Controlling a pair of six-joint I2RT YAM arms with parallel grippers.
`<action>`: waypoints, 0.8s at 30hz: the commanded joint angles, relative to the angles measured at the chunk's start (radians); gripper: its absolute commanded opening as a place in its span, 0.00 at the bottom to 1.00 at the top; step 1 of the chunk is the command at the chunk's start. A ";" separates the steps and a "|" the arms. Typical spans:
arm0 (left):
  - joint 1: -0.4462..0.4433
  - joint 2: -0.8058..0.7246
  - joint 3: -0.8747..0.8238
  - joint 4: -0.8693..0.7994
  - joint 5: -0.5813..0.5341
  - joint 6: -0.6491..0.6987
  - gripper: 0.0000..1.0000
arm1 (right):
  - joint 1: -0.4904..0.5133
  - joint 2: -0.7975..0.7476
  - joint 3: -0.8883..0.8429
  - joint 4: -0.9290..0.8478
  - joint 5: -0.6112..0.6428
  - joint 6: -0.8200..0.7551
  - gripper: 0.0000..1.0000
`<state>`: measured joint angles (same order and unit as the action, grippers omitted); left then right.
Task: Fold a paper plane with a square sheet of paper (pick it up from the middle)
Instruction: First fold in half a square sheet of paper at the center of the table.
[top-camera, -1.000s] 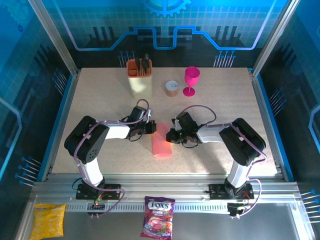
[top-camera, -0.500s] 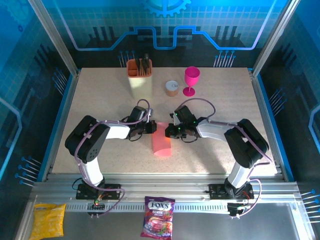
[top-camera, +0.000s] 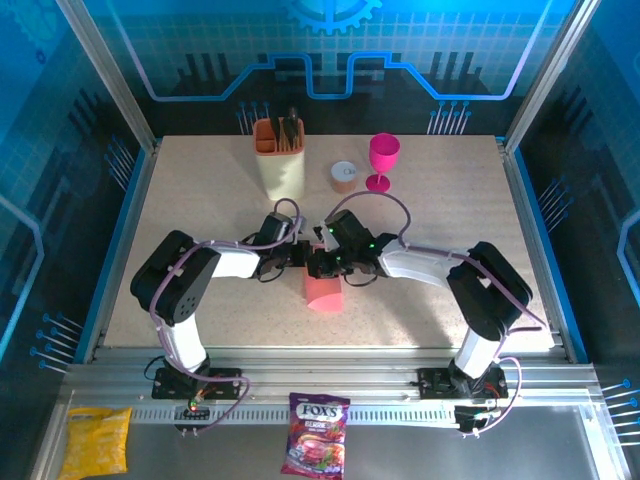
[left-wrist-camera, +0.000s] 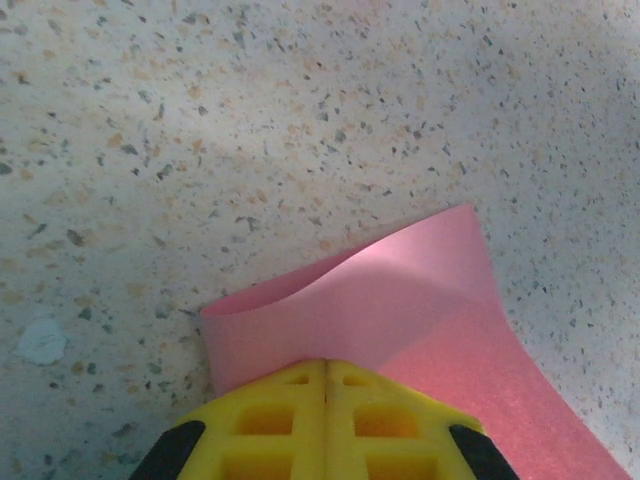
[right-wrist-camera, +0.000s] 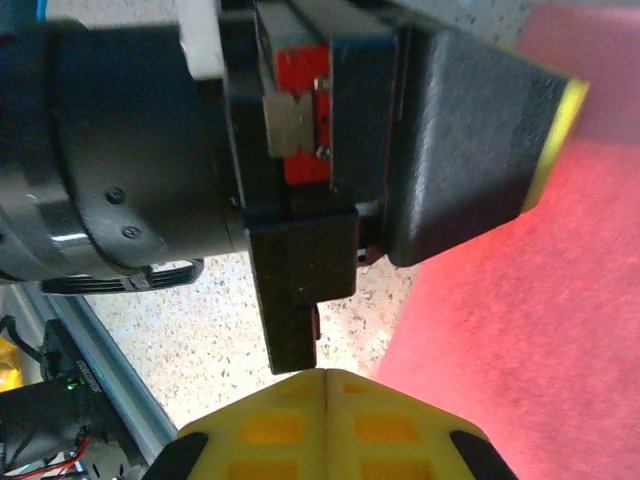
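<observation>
Near the middle of the table (top-camera: 200, 200), the left gripper (top-camera: 301, 256), fingertips pressed together, apparently pins the far end of the doubled-over square sheet of paper (top-camera: 323, 292) while the right gripper (top-camera: 318, 266), likewise closed, moves beside it, raised above the table.

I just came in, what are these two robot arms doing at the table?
Both arms lean over the salmon-pink sheet of paper lying on the table. The left gripper, shut, sits at the sheet's edge, where the paper curls up a little. The right gripper, also shut, is close beside it. There is no plane shape yet.
</observation>
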<state>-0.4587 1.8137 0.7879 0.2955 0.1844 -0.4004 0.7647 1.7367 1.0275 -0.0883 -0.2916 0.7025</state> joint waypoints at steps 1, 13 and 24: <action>0.006 0.030 -0.017 -0.051 0.000 0.016 0.00 | 0.034 0.044 0.025 0.018 -0.006 0.018 0.00; 0.006 0.038 -0.012 -0.061 0.004 0.020 0.00 | 0.082 0.121 -0.020 0.066 0.024 0.049 0.00; 0.007 0.050 -0.007 -0.068 0.003 0.024 0.00 | 0.102 0.176 -0.111 0.111 0.052 0.067 0.00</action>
<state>-0.4515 1.8187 0.7891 0.2985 0.1921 -0.4007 0.8421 1.8389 0.9684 0.1051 -0.2428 0.7326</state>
